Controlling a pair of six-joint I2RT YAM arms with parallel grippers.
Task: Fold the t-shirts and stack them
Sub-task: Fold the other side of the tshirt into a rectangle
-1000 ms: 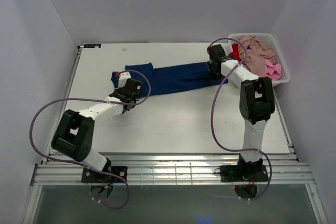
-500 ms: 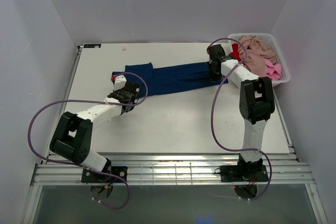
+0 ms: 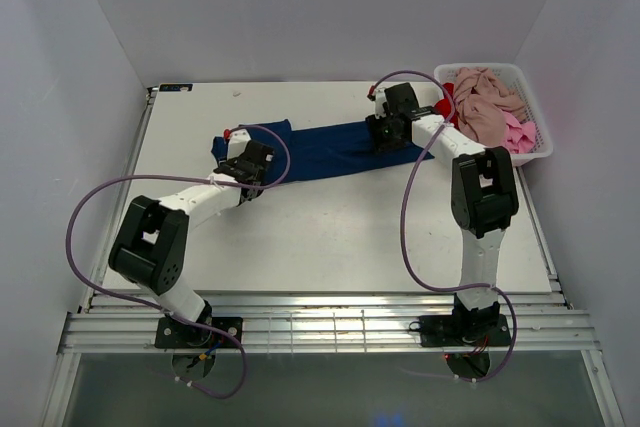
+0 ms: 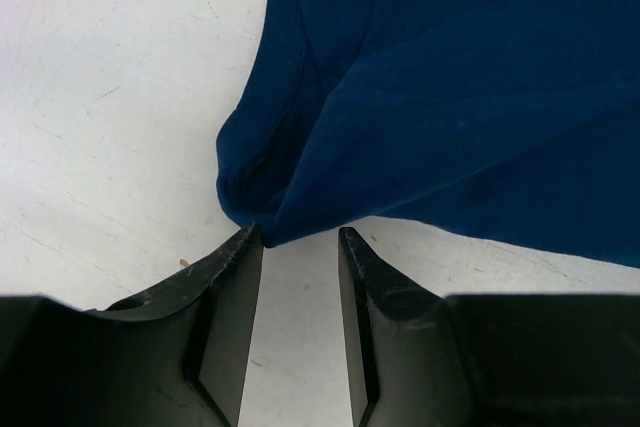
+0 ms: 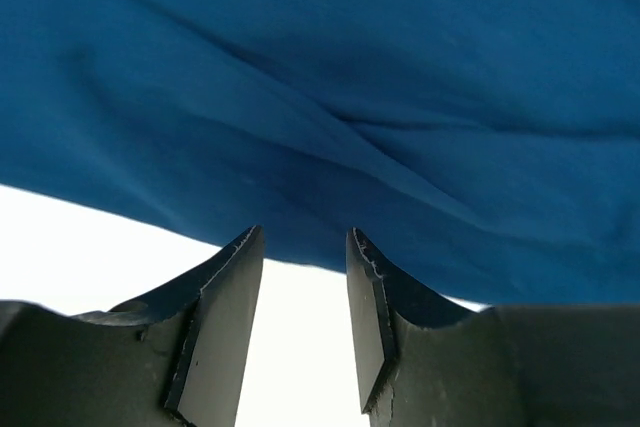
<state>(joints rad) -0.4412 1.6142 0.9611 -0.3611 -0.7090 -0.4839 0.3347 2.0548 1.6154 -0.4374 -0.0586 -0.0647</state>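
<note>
Currently, one navy t-shirt (image 3: 330,147) on table (image 3: 350,227), left gripper (image 4: 298,235) spread, right gripper (image 5: 303,235) spread, both empty, one basket (image 3: 530,157).

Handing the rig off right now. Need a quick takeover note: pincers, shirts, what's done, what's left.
Pincers: left pincer open, nothing held, tips at the left-end corner of the navy t-shirt. The right pincer is open, nothing held, tips at the shirt's edge near its right end.
Things: navy t-shirt lies as a long narrow strip on the table. Pink-beige shirt, bright pink shirt and red shirt are bunched in the white basket, far right.
Done: navy apparently folded lengthwise.
Left: fold it shorter, fold the basket shirts, stack all.
</note>
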